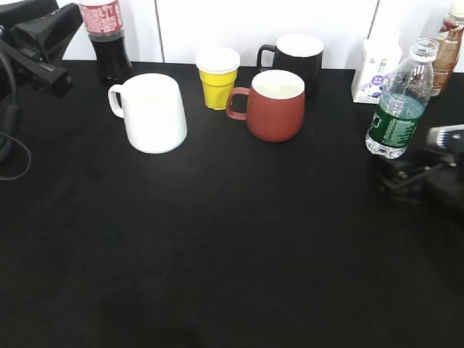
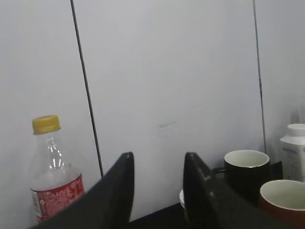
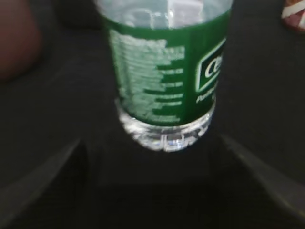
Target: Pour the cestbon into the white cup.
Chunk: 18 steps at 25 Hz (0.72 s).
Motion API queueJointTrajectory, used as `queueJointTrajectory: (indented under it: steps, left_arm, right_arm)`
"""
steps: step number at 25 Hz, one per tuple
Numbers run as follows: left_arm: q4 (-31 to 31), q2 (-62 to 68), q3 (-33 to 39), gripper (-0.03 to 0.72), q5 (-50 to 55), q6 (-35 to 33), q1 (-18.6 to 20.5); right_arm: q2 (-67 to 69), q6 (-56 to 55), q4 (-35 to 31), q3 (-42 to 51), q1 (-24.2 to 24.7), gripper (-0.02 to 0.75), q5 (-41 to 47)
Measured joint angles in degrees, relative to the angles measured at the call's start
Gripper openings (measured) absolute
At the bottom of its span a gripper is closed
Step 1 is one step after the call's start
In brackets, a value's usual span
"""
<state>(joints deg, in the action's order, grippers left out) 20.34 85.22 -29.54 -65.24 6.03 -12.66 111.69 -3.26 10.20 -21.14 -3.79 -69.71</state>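
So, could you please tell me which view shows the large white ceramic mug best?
The exterior view: the large white ceramic mug stands whole, handle visible. Neither wrist view shows it.

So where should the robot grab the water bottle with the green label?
Around the green-labelled middle of the water bottle, coming in level from the front right, where the right tool already sits. The bottle stands upright and its body is round, so open fingers can close on both sides. The carton and brown bottle crowd it from behind, so the front is freer.
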Motion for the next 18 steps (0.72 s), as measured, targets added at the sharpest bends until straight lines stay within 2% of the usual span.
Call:
queueJointTrajectory:
  steps: [3,6,9,12,13,14,18]
  left_arm:
    - [0.1,-0.7,0.0,0.272,3.6,0.0,0.0]
    - [0.3,-6.7,0.0,0.272,16.3,3.1,0.0]
    - [0.4,-15.1,0.0,0.272,32.1,8.5,0.0]
    - [0.4,-22.9,0.0,0.272,42.7,10.8,0.0]
    - [0.4,-26.5,0.0,0.272,47.7,12.4,0.0]
    - [0.3,-31.5,0.0,0.272,56.1,14.3,-0.4]
    - [-6.8,-45.1,-1.2,0.272,76.4,15.1,-5.1]
  right_arm:
    - [-6.7,-0.1,0.1,3.5,0.0,0.608,0.0]
    - [-13.8,-2.0,0.7,4.2,0.0,0.607,0.1]
    - [-24.9,-6.5,4.6,4.2,0.0,0.607,0.1]
    - [-34.5,-8.5,6.3,3.3,0.0,0.607,7.0]
    - [-38.0,-9.6,8.4,1.2,0.0,0.607,12.6]
    - [-42.5,-12.7,13.7,-2.7,0.0,0.606,21.1]
    - [-52.4,-30.8,30.4,-6.1,0.0,0.596,33.2]
